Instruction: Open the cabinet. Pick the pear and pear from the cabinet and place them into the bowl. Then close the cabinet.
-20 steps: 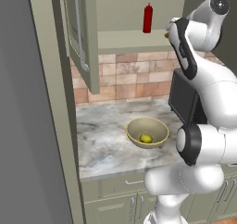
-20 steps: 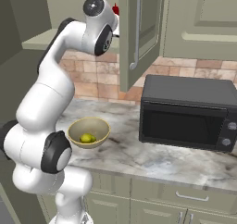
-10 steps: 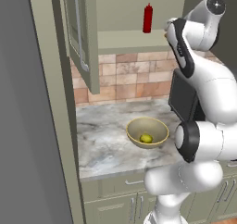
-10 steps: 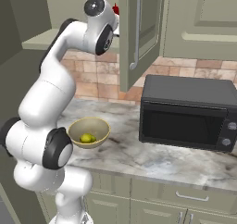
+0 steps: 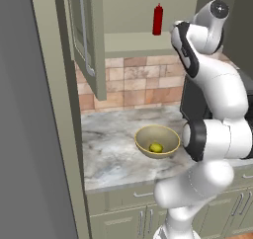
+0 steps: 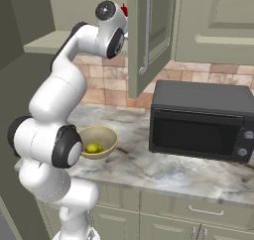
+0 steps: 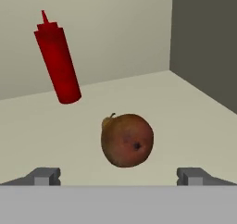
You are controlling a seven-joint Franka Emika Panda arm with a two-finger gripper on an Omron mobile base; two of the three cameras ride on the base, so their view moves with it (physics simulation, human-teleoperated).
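Cabinet shelf | arm raised | fingers wide apart, empty, flanking pear

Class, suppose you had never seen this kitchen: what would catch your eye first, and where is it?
The white arm reaching up into the open cabinet. In the hand view, a brownish pear lies on the shelf between the open fingers, with a red bottle behind it. Another pear sits in the bowl on the counter.

shelf around pear seems free; red bottle behind.
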